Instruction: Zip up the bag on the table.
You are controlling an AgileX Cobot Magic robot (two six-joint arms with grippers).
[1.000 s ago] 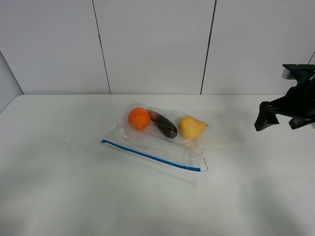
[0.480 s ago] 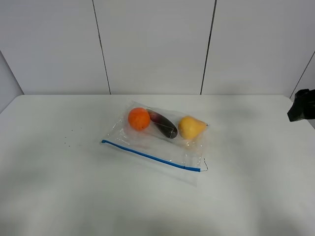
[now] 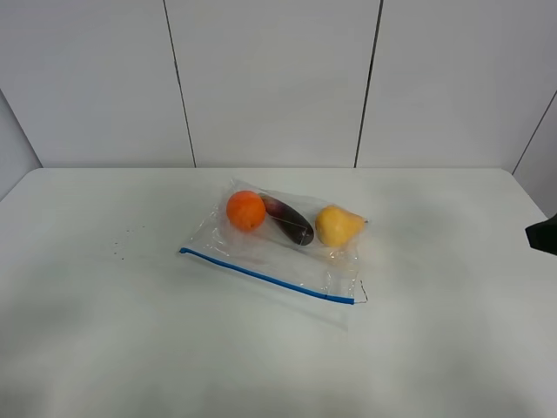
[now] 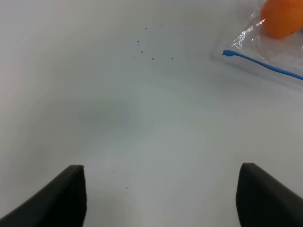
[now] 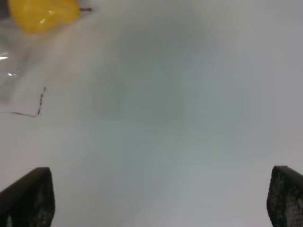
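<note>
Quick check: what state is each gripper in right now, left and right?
Left gripper: open, holding nothing, over bare table.
Right gripper: open, holding nothing, away from the bag.

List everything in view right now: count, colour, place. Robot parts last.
bag: 1, clear plastic, lying flat mid-table, nothing touching it
zip strip: 1, blue, along the bag's near edge
orange: 1, orange, inside the bag, left end of the row
eggplant: 1, dark purple, inside the bag, between orange and pear
pear: 1, yellow, inside the bag, right end of the row
specks: a few, dark, on the table left of the bag
table: 1, white, rounded corners
wall panels: pale grey with dark seams, behind the table
left gripper: black fingers spread, over bare table near the zip's left end; out of the high view
right gripper: black fingers spread, over bare table near the pear; a dark sliver at the right edge of the high view
</note>
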